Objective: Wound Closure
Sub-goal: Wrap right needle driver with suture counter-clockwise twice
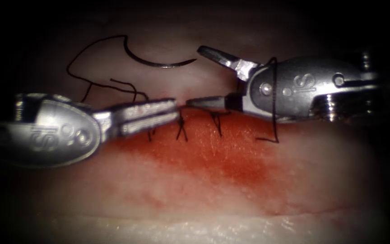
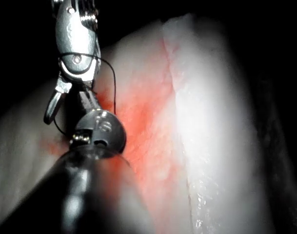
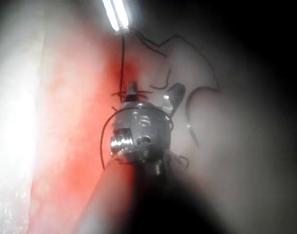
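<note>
Tissue (image 1: 231, 190) beneath; right pincer (image 1: 195, 77) gapes, needle (image 1: 159, 61) lies free.

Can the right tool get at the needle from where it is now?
Probably yes: the needle lies free on the tissue, and the right tool is open beside its tip, though thread loops its wrist.

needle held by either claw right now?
No: in the endoscope view the needle lies free on the tissue above the cut, apart from the left claw and the open right claw.

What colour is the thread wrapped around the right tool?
Black; the thread loops over the right tool, seen best in the endoscope view.
</note>
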Available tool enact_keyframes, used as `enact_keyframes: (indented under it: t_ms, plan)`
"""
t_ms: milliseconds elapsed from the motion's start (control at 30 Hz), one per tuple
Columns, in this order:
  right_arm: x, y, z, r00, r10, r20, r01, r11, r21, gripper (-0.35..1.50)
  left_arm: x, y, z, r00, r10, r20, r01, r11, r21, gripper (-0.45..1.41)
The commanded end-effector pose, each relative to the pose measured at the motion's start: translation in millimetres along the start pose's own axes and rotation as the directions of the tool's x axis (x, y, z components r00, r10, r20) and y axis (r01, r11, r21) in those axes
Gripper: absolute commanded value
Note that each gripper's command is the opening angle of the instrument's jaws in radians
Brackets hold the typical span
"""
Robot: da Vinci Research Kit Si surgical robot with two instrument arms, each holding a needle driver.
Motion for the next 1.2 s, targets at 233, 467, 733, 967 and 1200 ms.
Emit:
enact_keyframes:
  t_ms: [233,467,733,967,1200]
  plan:
    - [-1.6,-1.4,-0.4,0.999,-0.015,-0.045,0.020,0.992,0.126,0.73,-2.9,-4.6,7.4,0.995,0.012,0.094,-0.010,1.000,-0.022,-0.45]
    - [-2.3,-1.7,-1.3,0.996,0.014,-0.093,0.003,0.984,0.176,0.39,-7.1,-4.3,13.1,0.990,0.054,0.134,-0.041,0.995,-0.095,-0.45]
    - [-3.1,-0.2,-2.6,0.882,0.215,-0.419,-0.181,0.976,0.120,0.52,-12.1,0.0,14.5,0.990,0.040,0.139,-0.018,0.987,-0.160,-0.45]
    - [-4.0,0.4,-2.6,0.826,0.265,-0.497,-0.324,0.945,-0.034,0.54,-11.3,3.8,11.2,0.992,0.035,0.118,-0.012,0.983,-0.184,-0.45]
    - [-4.9,1.7,-1.9,0.881,0.304,-0.363,-0.370,0.921,-0.125,0.51,-7.3,9.3,9.8,0.993,0.050,0.104,-0.029,0.981,-0.193,-0.45]
